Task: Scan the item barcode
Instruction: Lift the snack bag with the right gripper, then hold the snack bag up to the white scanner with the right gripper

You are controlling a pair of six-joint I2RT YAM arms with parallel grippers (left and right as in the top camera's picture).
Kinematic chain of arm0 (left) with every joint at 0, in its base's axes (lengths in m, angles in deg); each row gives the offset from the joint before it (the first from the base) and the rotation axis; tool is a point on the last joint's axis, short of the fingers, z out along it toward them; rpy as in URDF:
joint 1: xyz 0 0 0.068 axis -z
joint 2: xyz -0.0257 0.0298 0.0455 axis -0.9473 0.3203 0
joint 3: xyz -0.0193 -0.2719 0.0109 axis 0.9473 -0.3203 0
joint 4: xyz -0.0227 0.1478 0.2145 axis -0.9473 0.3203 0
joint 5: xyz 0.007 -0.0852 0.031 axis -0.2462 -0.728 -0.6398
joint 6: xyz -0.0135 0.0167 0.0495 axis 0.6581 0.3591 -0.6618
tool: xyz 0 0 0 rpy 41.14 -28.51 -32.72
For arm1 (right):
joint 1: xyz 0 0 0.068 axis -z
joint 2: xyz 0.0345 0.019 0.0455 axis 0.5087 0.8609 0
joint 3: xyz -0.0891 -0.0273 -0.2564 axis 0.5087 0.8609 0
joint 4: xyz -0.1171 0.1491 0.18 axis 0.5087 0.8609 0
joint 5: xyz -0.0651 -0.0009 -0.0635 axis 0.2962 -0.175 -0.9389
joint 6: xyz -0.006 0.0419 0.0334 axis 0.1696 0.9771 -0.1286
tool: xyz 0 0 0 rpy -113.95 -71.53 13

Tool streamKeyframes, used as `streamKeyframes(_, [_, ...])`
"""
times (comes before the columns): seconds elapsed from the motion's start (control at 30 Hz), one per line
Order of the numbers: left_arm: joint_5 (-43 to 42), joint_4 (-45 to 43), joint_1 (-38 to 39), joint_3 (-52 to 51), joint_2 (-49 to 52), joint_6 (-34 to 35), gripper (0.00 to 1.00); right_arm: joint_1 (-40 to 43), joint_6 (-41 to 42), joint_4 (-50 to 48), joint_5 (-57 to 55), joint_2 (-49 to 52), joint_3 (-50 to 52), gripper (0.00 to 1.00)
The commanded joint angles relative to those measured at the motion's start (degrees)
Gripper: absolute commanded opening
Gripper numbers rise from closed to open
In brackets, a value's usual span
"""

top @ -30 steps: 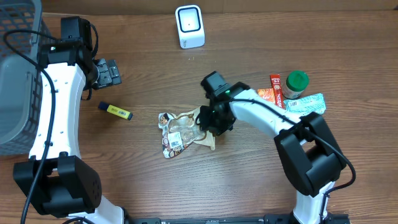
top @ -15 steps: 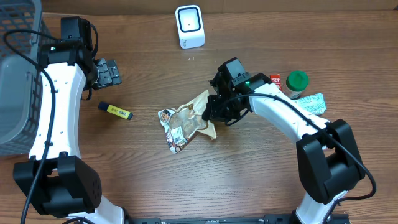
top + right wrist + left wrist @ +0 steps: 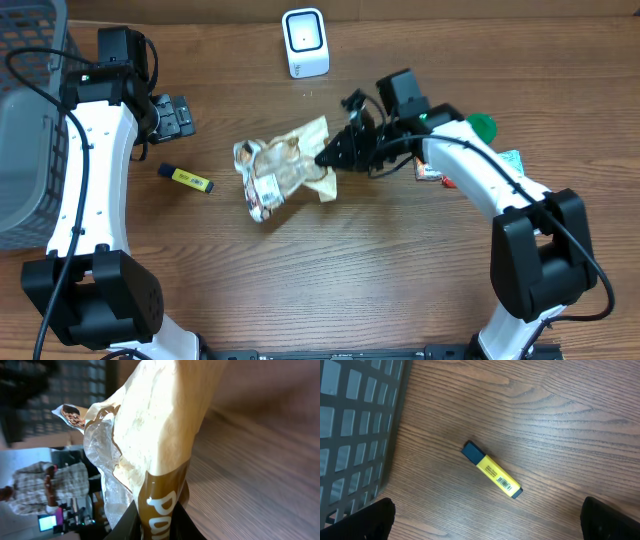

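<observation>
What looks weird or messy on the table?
The snack bag is crumpled and skewed, pinched at one corner by the right pincer. Nothing looks spilled. The yellow highlighter lies alone near the grey basket.

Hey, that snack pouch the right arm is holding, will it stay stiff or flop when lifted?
Probably floppy: the snack pouch sags crumpled from the right fingers' edge pinch. Likely light, since that pinch carries it. Its glossy film might slip.

Bright, even light, soft shadows — right wrist view blurs the table (image 3: 260,460) behind the snack bag (image 3: 165,425).
</observation>
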Motion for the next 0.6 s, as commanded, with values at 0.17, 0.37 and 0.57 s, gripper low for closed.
streamKeyframes(0.17, [0.0,0.0,0.4,0.0,-0.8,-0.5,1.0,1.0,-0.9,0.1,-8.0,-1.9,-18.5,0.04])
streamKeyframes(0.37, [0.0,0.0,0.4,0.0,-0.8,-0.5,1.0,1.0,-3.7,-3.7,-32.0,-1.9,-28.8,0.04])
streamKeyframes(0.57, [0.0,0.0,0.4,0.0,-0.8,-0.5,1.0,1.0,-11.8,-15.6,-47.8,-1.2,-28.8,0.04])
